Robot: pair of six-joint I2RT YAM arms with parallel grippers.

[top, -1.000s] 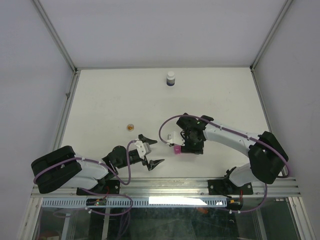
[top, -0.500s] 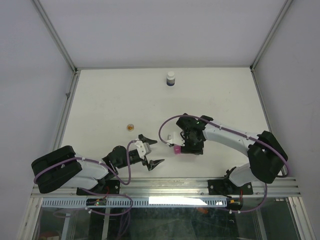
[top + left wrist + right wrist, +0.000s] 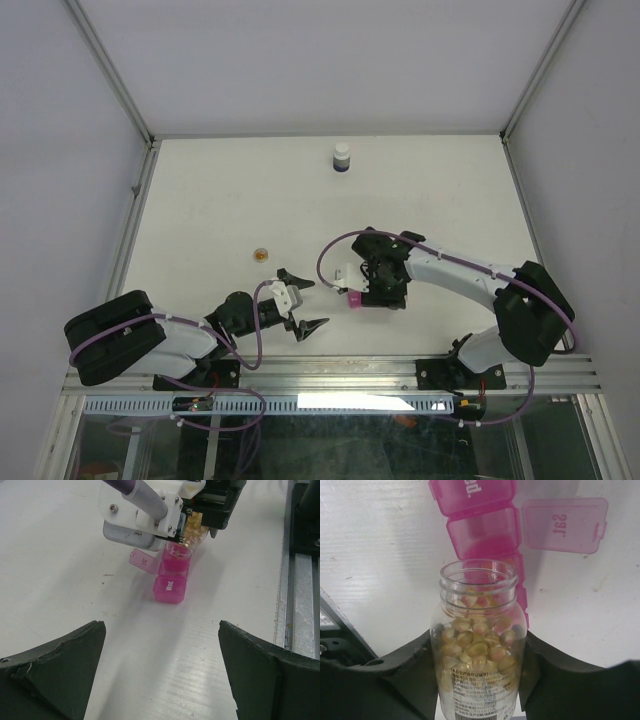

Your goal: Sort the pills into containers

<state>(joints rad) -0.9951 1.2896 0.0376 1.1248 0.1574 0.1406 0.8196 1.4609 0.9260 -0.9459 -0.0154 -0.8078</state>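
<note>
White table (image 3: 200, 200): R gripper (image 3: 477, 680) clamps clear bottle (image 3: 478, 605) of pills (image 3: 476, 647) over pink organiser (image 3: 480, 530); L gripper (image 3: 161, 645) spread wide.

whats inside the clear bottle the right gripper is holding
Yellow-orange pills fill the clear bottle up to its open neck. The label covers the lowest part and the right gripper hides the sides, so the contents there cannot be seen.

Bright, even, diffuse light from above; faint soft shadows on the white counter (image 3: 60, 555); mild overexposure on the rail at bottom centre of the top view; soft focus along lower edges of wrist views.
</note>
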